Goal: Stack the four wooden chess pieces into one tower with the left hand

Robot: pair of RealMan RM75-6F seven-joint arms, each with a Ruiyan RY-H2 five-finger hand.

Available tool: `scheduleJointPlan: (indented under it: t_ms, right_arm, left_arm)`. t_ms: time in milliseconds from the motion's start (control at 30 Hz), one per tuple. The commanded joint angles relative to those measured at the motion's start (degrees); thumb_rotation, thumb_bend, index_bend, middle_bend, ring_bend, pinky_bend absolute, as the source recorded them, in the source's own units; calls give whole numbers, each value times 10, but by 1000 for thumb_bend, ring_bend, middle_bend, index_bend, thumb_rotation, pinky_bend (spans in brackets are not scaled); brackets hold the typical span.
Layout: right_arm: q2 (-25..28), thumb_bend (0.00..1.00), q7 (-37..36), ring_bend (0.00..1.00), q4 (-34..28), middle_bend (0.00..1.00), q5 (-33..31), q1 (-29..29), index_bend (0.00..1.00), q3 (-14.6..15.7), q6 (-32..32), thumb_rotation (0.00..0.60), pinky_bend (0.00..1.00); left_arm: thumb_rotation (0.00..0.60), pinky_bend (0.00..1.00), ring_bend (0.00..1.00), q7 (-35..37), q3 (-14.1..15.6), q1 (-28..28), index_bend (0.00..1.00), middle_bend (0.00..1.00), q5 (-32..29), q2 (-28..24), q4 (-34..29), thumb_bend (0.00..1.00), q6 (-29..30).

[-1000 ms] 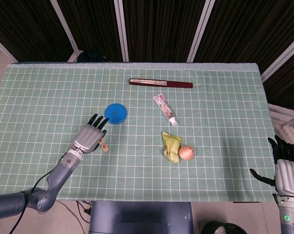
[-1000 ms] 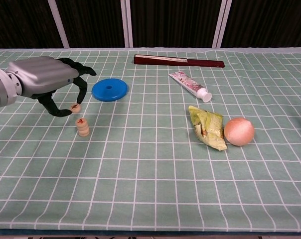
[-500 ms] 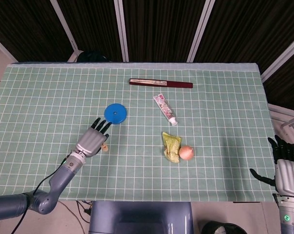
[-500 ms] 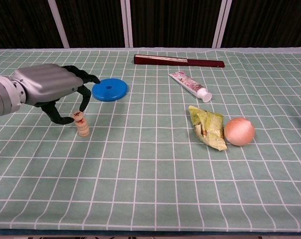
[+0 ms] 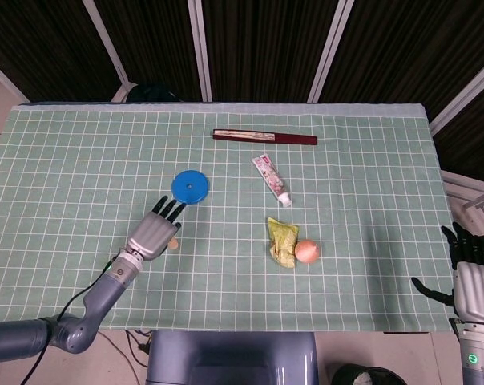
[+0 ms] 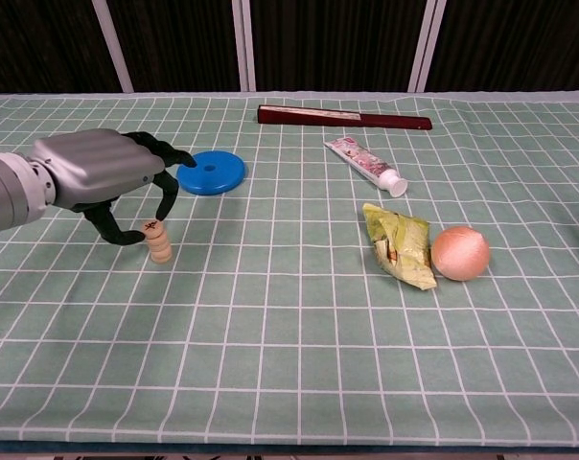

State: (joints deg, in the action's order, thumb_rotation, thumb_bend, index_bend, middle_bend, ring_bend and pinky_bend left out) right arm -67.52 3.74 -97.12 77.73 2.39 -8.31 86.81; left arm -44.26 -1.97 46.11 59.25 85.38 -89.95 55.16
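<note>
A short tower of wooden chess pieces (image 6: 159,245) stands on the green checked cloth at the left, and shows as a small tan spot (image 5: 174,241) in the head view. My left hand (image 6: 98,172) (image 5: 152,233) arches over it from the left. Thumb and a fingertip sit on either side of the top piece (image 6: 153,227), which has a red mark and rests on the tower. The hand hides part of the tower from above. My right hand (image 5: 474,282) hangs off the table's right edge, fingers spread, holding nothing.
A blue disc (image 6: 211,172) lies just behind the tower. Further right are a toothpaste tube (image 6: 364,163), a green packet (image 6: 400,244) and an orange ball (image 6: 460,252). A long dark red case (image 6: 344,117) lies at the back.
My left hand carried the marked piece down and right from beside the tower onto its top. The tower is one piece taller. The right hand has not moved.
</note>
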Motion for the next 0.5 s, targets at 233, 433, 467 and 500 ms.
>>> scheduleJointPlan:
  t_ms: [233, 433, 467, 500]
  right_arm:
    - [0, 232, 0, 0, 0, 13, 0, 0, 81, 0, -1, 600, 0]
    - [0, 232, 0, 0, -1, 13, 0, 0, 81, 0, -1, 600, 0]
    - [1, 232, 0, 0, -1, 13, 0, 0, 81, 0, -1, 600, 0]
    - [1, 232, 0, 0, -1, 13, 0, 0, 81, 0, -1, 600, 0]
  left_arm:
    - [600, 0, 0, 2, 1, 1, 449, 41, 0, -1, -3, 335, 3]
    - [600, 0, 0, 2, 4, 2, 427, 40, 4, -3, -6, 335, 4]
    - [600, 0, 0, 1, 4, 2, 428, 40, 4, -3, -7, 335, 5]
    - [600, 0, 0, 1, 5, 2, 428, 40, 5, -4, -7, 335, 5]
